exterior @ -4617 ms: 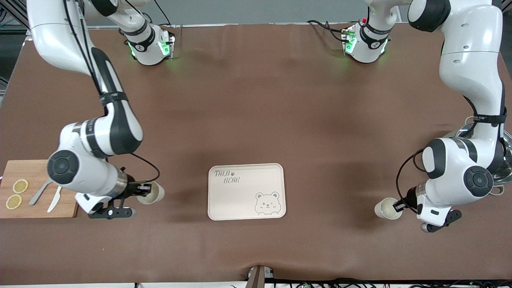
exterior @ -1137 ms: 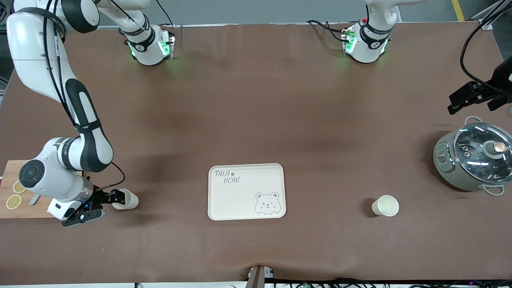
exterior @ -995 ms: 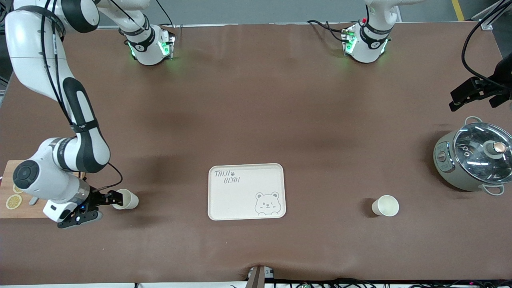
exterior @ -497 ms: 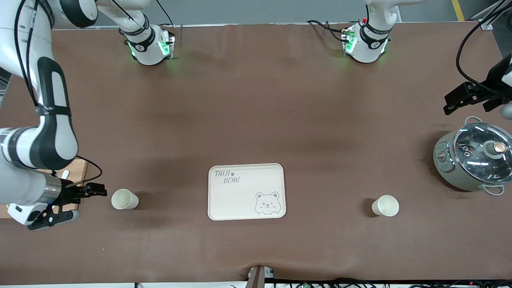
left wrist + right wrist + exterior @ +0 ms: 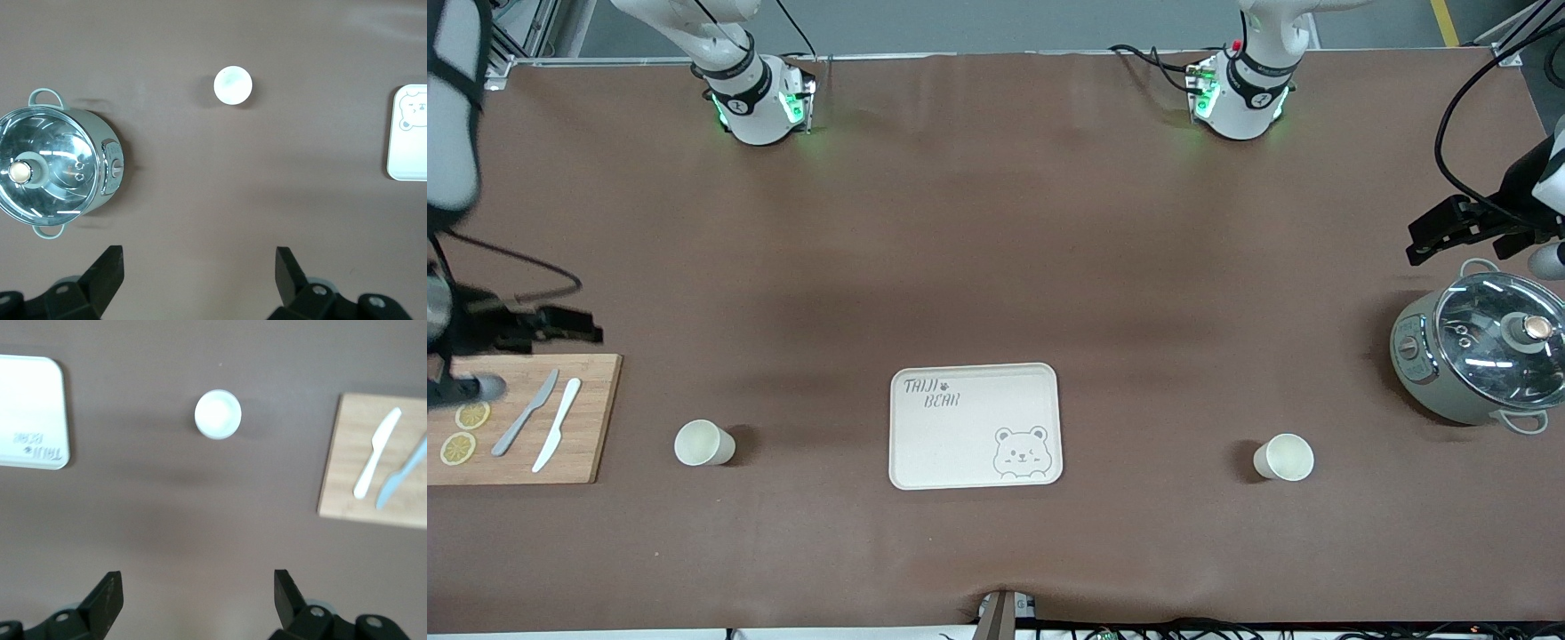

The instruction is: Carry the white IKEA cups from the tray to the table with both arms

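Two white cups stand upright on the brown table, one on each side of the bear-print tray (image 5: 975,425). One cup (image 5: 704,443) is toward the right arm's end and also shows in the right wrist view (image 5: 217,414). The other cup (image 5: 1284,458) is toward the left arm's end and also shows in the left wrist view (image 5: 233,85). My right gripper (image 5: 583,325) is open and empty, raised over the table by the cutting board; its own view (image 5: 197,587) shows the jaws wide apart. My left gripper (image 5: 1427,236) is open and empty, raised near the pot, jaws wide apart in its own view (image 5: 198,263).
A wooden cutting board (image 5: 591,418) with two knives (image 5: 534,418) and lemon slices (image 5: 458,447) lies at the right arm's end. A grey-green pot with glass lid (image 5: 1485,356) stands at the left arm's end. The two arm bases (image 5: 756,98) stand along the table's edge farthest from the front camera.
My right gripper has let go of its cup and pulled up and away to the cutting board's end. That cup stays upright. My left gripper has also opened and pulled up and away.
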Robot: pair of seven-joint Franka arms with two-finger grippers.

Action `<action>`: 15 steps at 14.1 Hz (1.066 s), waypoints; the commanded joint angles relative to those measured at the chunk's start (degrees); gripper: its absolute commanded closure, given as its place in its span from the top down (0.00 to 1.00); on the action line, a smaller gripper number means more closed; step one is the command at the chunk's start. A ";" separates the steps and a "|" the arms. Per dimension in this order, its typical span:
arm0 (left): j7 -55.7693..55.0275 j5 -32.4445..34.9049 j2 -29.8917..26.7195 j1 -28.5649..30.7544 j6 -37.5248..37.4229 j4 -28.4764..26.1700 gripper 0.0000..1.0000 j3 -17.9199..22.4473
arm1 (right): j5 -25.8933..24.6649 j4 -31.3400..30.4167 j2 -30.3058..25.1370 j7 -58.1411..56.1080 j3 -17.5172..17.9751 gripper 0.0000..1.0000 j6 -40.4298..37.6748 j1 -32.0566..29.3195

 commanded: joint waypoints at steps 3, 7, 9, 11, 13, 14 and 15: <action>1.43 -0.90 0.61 0.19 -0.04 1.28 1.00 -0.02 | -2.53 -24.64 -27.90 7.18 0.32 1.00 3.24 3.28; 1.43 -0.90 0.61 0.11 -0.04 1.28 1.00 -0.11 | -2.80 -25.92 -32.53 7.36 -0.20 1.00 3.69 2.23; 1.51 -0.90 0.62 0.19 -0.04 1.28 1.00 -0.11 | -2.54 -25.92 -31.74 7.36 -0.20 1.00 7.89 1.96; 1.51 -0.90 0.61 0.19 -0.04 1.28 1.00 -0.11 | -3.07 -26.35 -30.25 8.75 -0.03 1.00 9.23 1.96; 1.51 -0.90 0.70 0.19 -0.04 1.28 1.00 -0.02 | -3.07 -26.36 -28.31 9.20 -0.20 1.00 8.79 1.79; 1.43 -0.90 0.70 0.11 -0.04 1.28 1.00 -0.11 | -3.07 -26.36 -28.31 9.21 -0.20 1.00 8.70 1.79; 1.25 -0.90 0.70 0.11 -0.04 1.28 1.00 -0.11 | -3.07 -26.27 -28.31 9.21 -0.20 1.00 8.70 1.18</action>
